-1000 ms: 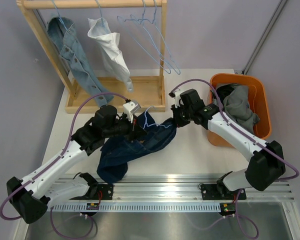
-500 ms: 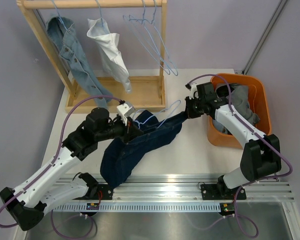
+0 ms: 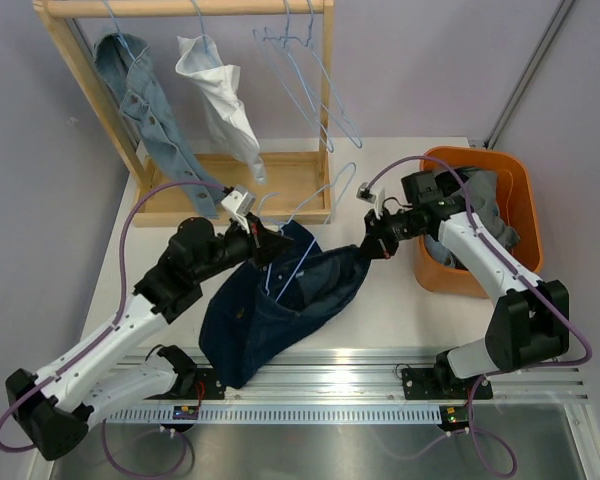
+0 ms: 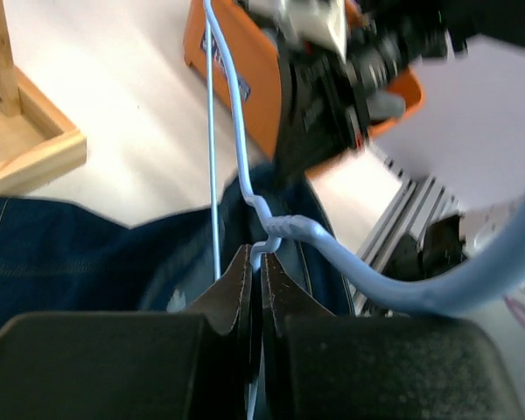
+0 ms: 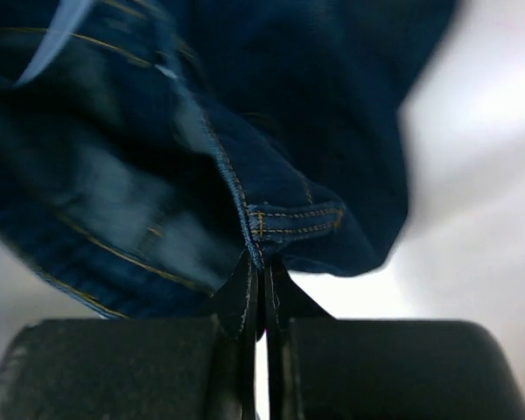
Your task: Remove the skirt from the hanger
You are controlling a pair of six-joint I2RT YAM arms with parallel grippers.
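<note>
With left hand clamped on the hanger and right hand pinching the skirt by its edge, steady opposite pulls should part them.

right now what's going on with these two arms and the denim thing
The two arms are working a dark denim skirt off a light blue wire hanger. The left gripper is shut on the hanger wire just below its twisted neck. The right gripper is shut on a stitched edge of the skirt, on the side toward the orange bin. The skirt is stretched between them and does not look free of the hanger yet.
</note>
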